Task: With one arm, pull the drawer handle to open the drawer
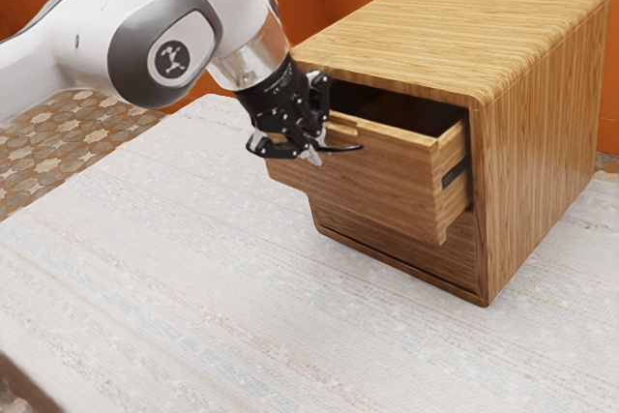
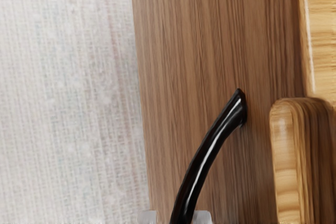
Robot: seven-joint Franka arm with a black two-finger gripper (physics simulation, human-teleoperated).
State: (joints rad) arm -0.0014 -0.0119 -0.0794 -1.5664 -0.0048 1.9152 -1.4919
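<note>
Drawer (image 1: 387,166) sits part-way out of the wooden cabinet (image 1: 542,132) on the tabletop (image 1: 193,287) — rigid wood, likely some sliding drag — with the tool (image 1: 298,151) clamped on its thin glossy black handle (image 2: 210,156), stiff but probably slippery, best gripped mid-bar.

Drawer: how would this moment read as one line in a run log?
gripper: shut on drawer handle | upper drawer: partly out of wooden cabinet | task: opening under way

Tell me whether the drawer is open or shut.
Partly open: the drawer juts out from the cabinet, its side wall exposed.
</note>
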